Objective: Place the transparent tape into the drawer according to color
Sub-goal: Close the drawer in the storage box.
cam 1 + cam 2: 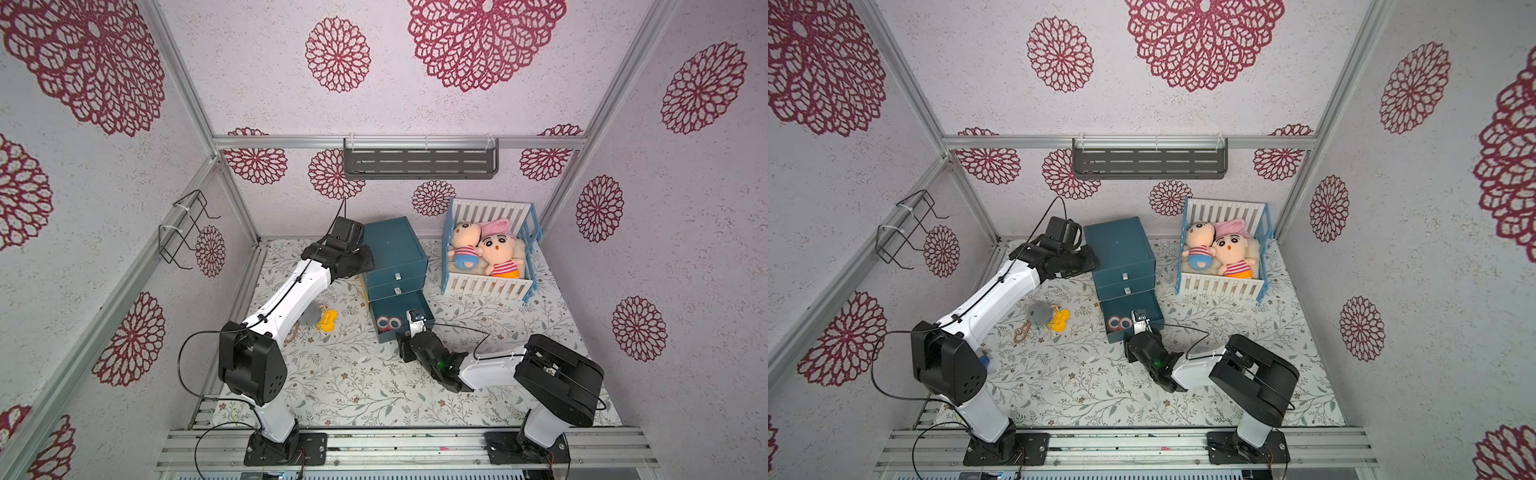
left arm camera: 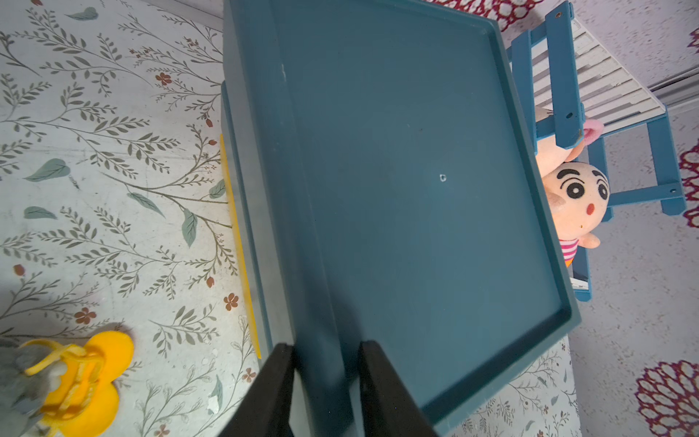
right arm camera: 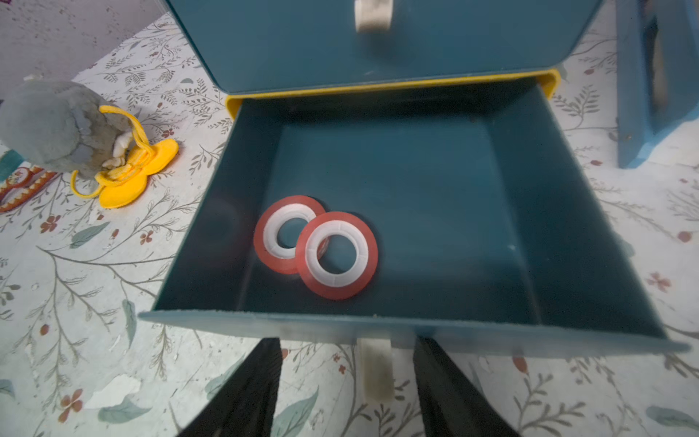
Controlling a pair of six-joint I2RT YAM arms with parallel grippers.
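In both top views the right gripper [image 1: 415, 316] [image 1: 1139, 318] hangs at the front of the pulled-out bottom drawer [image 1: 386, 306] [image 1: 1121, 305]. The 2 red tape rings [image 1: 388, 322] [image 1: 1119, 322] lie inside the drawer, just to that gripper's left. The left gripper [image 1: 367, 255] [image 1: 1090, 257] sits against the upper edge of the cabinet [image 1: 392, 245] [image 1: 1119, 245], on the side away from the crib [image 1: 488, 286], well apart from the rings. A yellow and grey plush toy [image 1: 324, 322] lies on the mat [image 1: 353, 374], near the left arm and level with the drawer. In the left wrist view the left gripper [image 2: 327, 346] has its 2 fingers [image 2: 280, 386] pressed onto the raised rim of the cabinet [image 2: 416, 189], 1 on each face. In the right wrist view the right gripper [image 3: 348, 342] is spread and holds nothing. The drawer's pale pull tab [image 3: 374, 370] stands between its fingers and touches neither. Just beyond the fingertips, past the front wall of the bottom drawer [image 3: 491, 333], the 2 red tape rings [image 3: 338, 253] overlap on the floor, 1 resting partly on the other.
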